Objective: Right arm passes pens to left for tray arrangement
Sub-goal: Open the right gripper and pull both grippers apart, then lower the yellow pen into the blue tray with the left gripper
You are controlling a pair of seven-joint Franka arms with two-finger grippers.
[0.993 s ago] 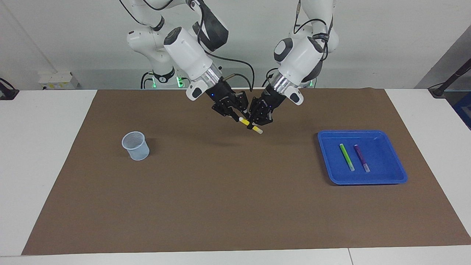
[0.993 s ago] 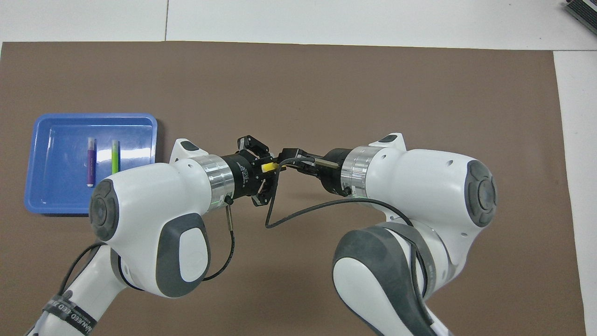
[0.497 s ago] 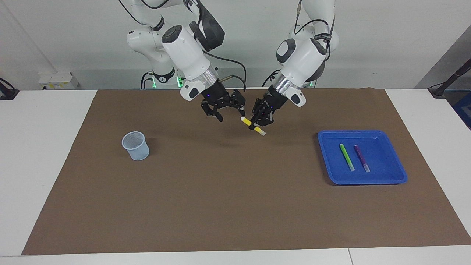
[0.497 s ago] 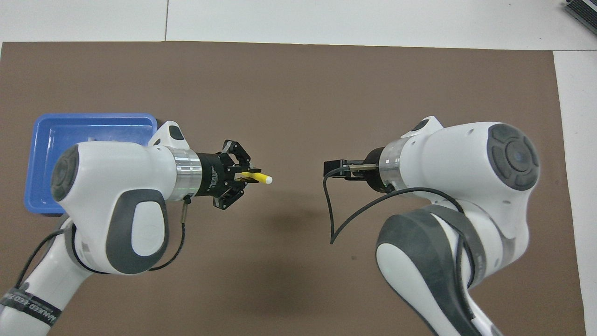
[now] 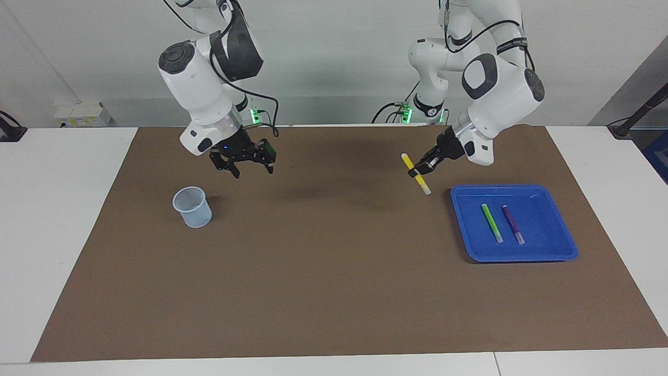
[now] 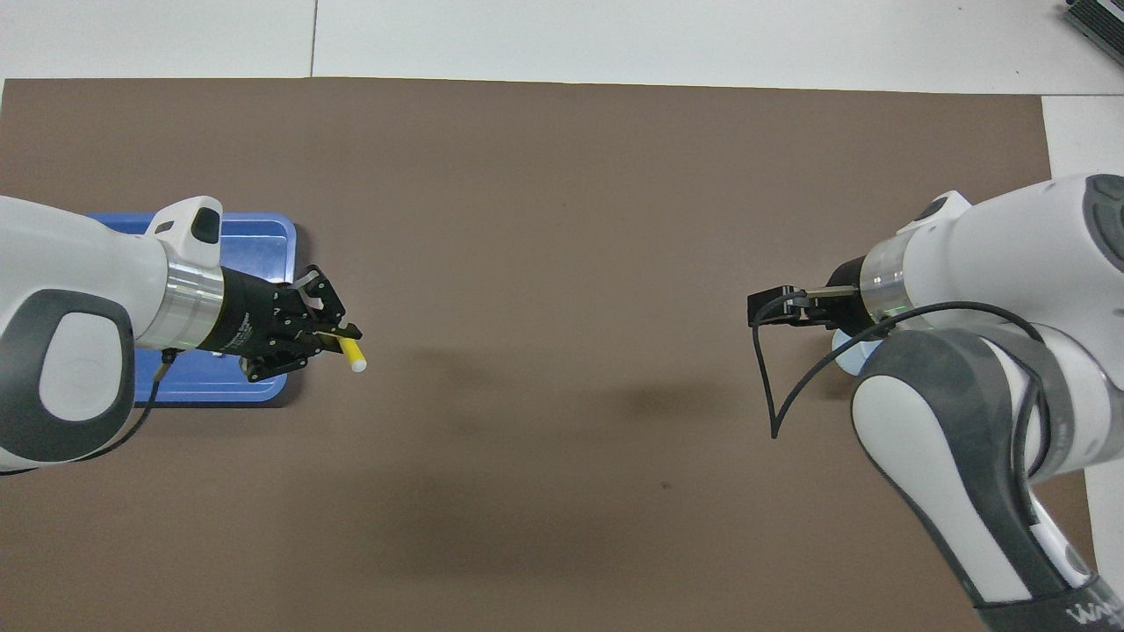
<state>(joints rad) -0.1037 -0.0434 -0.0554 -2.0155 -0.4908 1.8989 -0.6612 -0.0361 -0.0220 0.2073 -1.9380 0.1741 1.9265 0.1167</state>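
The right gripper (image 5: pixel 249 168) hangs over the mat above the mesh cup (image 5: pixel 192 207), fingers wide open and holding nothing. The left gripper (image 5: pixel 421 169) pinches the yellow pen (image 5: pixel 416 174) beside the blue tray (image 5: pixel 543 249), where the green pen (image 5: pixel 491 223) and purple pen (image 5: pixel 513 224) lie.

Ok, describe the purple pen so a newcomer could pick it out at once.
Start at the blue tray on the brown mat toward the left arm's end of the table. Two pens lie inside it side by side, apart from each other. The purple pen is the darker one, lying on the side of the green pen away from the mesh cup.
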